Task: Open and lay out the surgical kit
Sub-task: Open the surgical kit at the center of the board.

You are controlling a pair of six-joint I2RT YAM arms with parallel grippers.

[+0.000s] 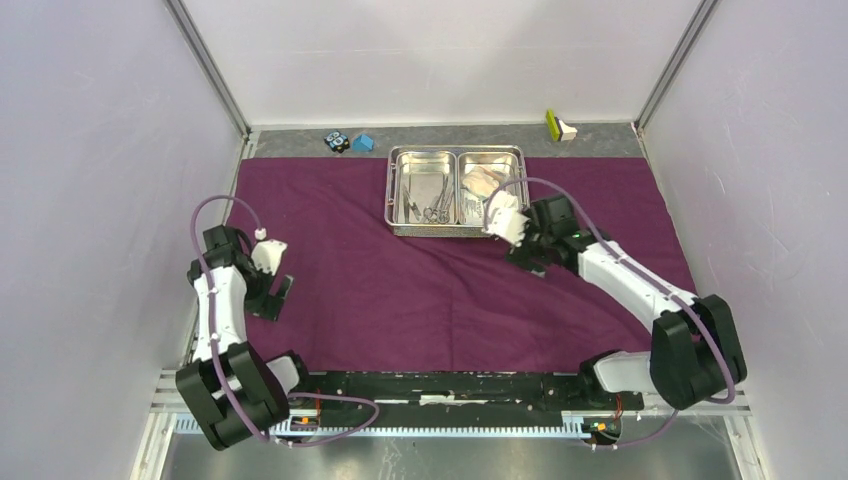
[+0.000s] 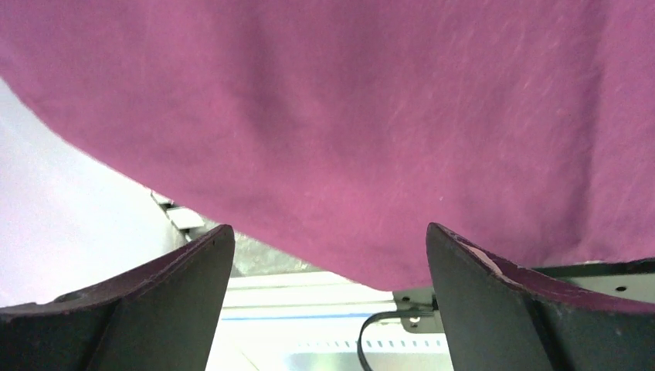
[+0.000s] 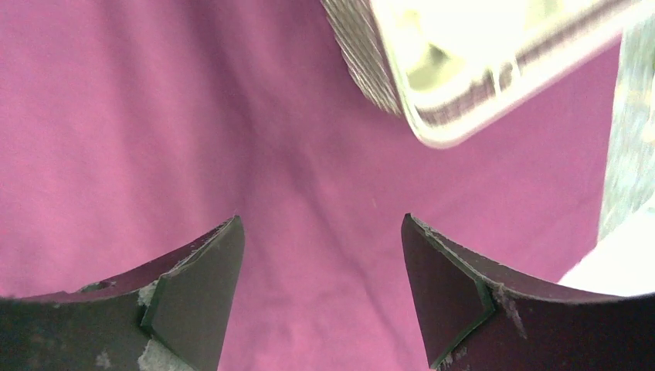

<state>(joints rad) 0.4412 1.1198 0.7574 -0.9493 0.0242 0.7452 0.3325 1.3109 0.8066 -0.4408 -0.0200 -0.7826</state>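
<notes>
The left pincer (image 2: 328, 236) and right pincer (image 3: 320, 228) gape empty, and the right, seemingly just beside the tray (image 1: 390, 195) at the purple cloth's (image 1: 400, 290) far edge, could nudge it, jumbling its instruments (image 1: 435, 207).

The left arm (image 1: 215, 300) stands folded close above its own base, elbow low and forearm raised; the left claw (image 2: 328, 239) points downward, its fingers spread wide with nothing between them; the right arm (image 1: 625, 272) reaches forward and inward, forearm stretched out long; the right claw (image 3: 320, 224) tilts downward, fingers parted, gripping nothing.
</notes>
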